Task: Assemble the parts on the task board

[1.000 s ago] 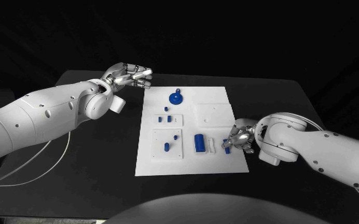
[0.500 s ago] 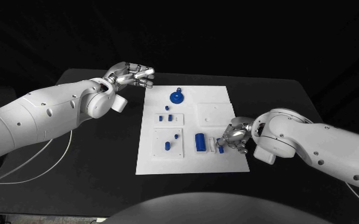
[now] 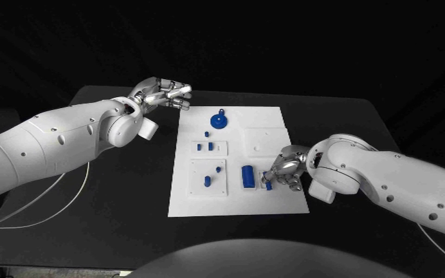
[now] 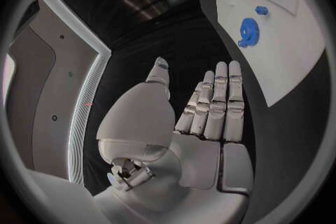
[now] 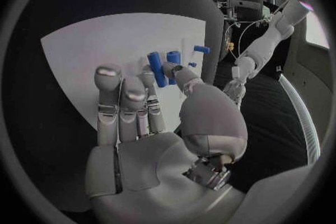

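The task board (image 3: pixel 236 162) is sitting flat in the middle of the black desk (image 3: pixel 121 188), and most of the blue parts are lying or standing on it. Up near its far end there's a round blue gear-looking piece (image 3: pixel 217 121) with a little stem, and it's also showing up in the left wrist view (image 4: pixel 248 29). Below that, a couple of small blue pegs (image 3: pixel 208 146) are sitting on a raised white square, and a few more small pegs (image 3: pixel 213 175) are on the bigger square plate closer to the robot. A chunkier blue cylinder (image 3: pixel 247 176) is lying just right of that plate.

The right hand (image 3: pixel 285 170) is hovering low over the near right part of the board, right beside that cylinder. Its thumb and a finger are pinching a short blue cylinder (image 5: pixel 157 69), while the other fingers are curled. In the head view that cylinder (image 3: pixel 268 182) is poking out at the hand's fingertips, just next to the chunkier one. I can't tell whether it's touching the board.

The left hand (image 3: pixel 163 93) is hanging off the board's far left corner, over bare desk, holding nothing. Its fingers are loosely extended and side by side in the left wrist view (image 4: pixel 210 106).
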You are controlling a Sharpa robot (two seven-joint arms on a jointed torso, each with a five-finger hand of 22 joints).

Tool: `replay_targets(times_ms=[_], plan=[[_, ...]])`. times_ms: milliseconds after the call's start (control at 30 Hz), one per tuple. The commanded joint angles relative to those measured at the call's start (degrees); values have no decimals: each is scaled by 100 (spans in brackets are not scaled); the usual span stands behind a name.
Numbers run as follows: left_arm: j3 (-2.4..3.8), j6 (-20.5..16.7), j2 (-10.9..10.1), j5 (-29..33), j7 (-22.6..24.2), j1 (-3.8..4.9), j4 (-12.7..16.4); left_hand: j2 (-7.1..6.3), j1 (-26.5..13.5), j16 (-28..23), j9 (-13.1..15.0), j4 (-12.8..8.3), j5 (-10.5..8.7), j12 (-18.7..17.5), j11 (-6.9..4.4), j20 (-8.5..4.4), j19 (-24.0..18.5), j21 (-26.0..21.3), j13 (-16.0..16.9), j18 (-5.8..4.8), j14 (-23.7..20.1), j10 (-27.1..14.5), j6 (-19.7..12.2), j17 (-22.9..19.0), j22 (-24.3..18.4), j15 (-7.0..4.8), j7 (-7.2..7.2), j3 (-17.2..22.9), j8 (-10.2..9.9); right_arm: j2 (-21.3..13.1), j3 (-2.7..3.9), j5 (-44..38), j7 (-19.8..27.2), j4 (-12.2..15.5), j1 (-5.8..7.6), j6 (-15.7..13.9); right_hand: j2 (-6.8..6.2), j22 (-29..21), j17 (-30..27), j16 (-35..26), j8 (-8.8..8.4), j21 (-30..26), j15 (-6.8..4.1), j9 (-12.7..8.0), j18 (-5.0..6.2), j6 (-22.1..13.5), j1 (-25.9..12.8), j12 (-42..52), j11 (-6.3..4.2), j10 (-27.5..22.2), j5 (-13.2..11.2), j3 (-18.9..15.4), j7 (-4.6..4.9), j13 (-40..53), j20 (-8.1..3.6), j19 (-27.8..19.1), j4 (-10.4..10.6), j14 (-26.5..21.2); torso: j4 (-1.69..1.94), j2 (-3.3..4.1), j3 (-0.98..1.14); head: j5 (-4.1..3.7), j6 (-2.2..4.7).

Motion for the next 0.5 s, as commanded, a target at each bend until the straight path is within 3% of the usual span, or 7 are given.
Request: replay_targets(times_ms=[33, 500], plan=[[4, 85, 7, 46, 23, -7, 22, 46, -17, -8, -7, -1, -15, 4, -5, 28, -21, -30, 6, 6, -49, -52, -44, 5, -1, 3, -5, -36, -36, 48, -18, -142, -184, -42, -2, 10, 95, 431, -1, 1, 23, -13, 11, 31, 77, 0, 54, 12, -33, 24, -34, 335, -32, -2, 18, 246, -381, -5, 1, 3, -3, -1, -5], [4, 87, -6, 46, 5, -6, 35, 46, -17, -8, -7, -1, -15, 4, -5, 28, -21, -30, 6, 6, -49, -52, -44, 5, -1, 3, -5, -36, -36, 162, -79, -511, -181, -165, -5, -7, 128, 424, -9, -7, 21, -50, 9, -37, 63, 20, 86, 23, -42, 24, -379, 169, -80, -7, 16, 259, -302, 1, -7, 3, 3, 37, -27]])
